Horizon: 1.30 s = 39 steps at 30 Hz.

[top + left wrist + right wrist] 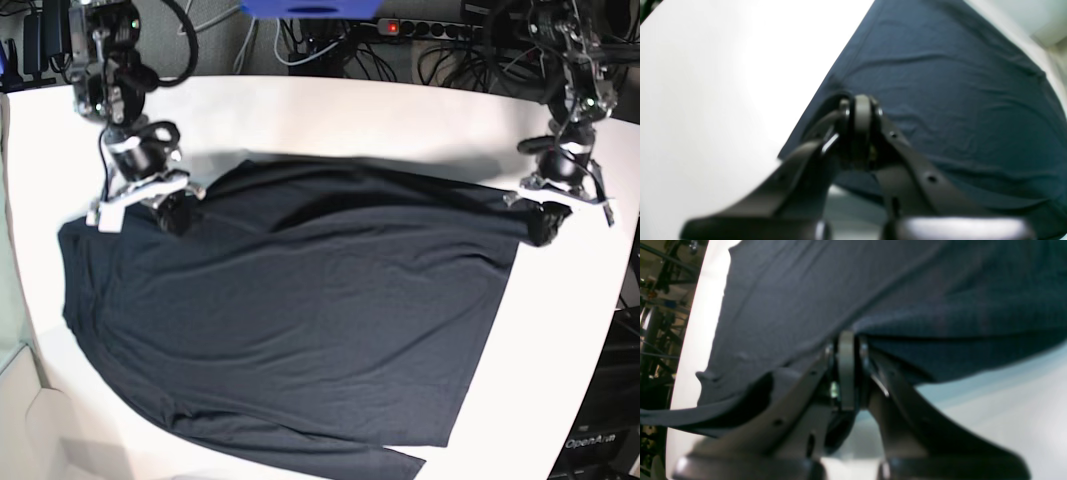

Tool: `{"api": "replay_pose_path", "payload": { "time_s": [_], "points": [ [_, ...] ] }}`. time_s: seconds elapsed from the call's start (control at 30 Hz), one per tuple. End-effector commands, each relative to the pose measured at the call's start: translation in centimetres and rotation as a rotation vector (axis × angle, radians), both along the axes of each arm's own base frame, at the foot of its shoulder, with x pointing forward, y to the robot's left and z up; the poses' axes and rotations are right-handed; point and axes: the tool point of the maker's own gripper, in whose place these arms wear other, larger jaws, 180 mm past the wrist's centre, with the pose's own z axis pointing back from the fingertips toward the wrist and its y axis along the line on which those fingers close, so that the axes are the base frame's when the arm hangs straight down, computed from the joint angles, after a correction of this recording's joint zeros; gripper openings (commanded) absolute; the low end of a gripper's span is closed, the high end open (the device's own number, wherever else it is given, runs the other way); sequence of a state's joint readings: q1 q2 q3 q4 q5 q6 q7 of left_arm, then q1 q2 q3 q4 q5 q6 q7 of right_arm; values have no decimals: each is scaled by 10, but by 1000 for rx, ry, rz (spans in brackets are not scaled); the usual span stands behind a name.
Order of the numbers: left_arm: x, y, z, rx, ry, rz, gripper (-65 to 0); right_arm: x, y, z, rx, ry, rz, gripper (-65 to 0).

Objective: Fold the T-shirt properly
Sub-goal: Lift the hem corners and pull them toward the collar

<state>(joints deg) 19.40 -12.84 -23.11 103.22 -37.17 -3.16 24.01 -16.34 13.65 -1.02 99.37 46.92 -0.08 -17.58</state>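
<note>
Spread wide over white table (pixel 400 120): T-shirt (pixel 300 320), dark charcoal, near black, thin and soft, no print. Nearest hem runs ragged along table's front edge, one pointed corner poking out at lower right. Shallow ripples and long diagonal creases across body; matte, faintly knitted weave up close in right wrist view (pixel 940 290). Bluish-slate cast under left wrist camera (pixel 957 100), with fine wrinkles fanning from pinch point.

Farther back, upper edge of cloth pulled taut between two arms, slightly lifted, a fold line running just below it. Left gripper (pixel 548 222), black plastic with bolt holes, fingers pressed together, clamped on far right corner of cloth (pixel 858 113). Right gripper (pixel 172 210), same dark build, white bracket on wrist, fingers likewise closed, pinching far left edge (pixel 846 353).

Table smooth, glossy, rounded corners. Beyond it: tangled black cables (pixel 450 50) and power strip (pixel 435 29) with red light.
</note>
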Motion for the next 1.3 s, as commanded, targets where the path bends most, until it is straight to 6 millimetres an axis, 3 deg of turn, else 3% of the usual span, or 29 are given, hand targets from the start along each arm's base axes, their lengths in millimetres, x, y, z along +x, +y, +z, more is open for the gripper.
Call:
{"api": "replay_pose_path", "payload": {
  "time_s": [0.0, 0.17, 0.27, 0.43, 0.63, 0.93, 1.03, 1.27],
  "points": [
    [5, 4, 15, 17, -49, 2, -650, 9, -2, 14, 0, -47, -1, -650],
    [13, 12, 4, 6, -28, 22, -650, 25, -4, 26, -18, -70, 23, -650],
    [13, 16, -8, -4, -1, 35, -650, 32, -6, 21, -18, -52, 22, -650],
    [21, 17, -1, -3, -24, 36, -650, 41, -14, 7, -21, -22, 4, -650],
    [32, 22, -8, -26, -18, 57, -650, 51, -19, 4, -32, -15, 0, -650],
    [45, 21, -12, -52, 2, 51, -650, 58, -22, 3, -34, -15, -4, -650],
    [57, 15, -8, -68, 26, 22, -650, 58, -21, 3, -33, -16, -2, -650],
    [67, 9, -20, -111, 85, 9, -650, 56, -17, -1, -32, -3, 9, -650]
  ]
}}
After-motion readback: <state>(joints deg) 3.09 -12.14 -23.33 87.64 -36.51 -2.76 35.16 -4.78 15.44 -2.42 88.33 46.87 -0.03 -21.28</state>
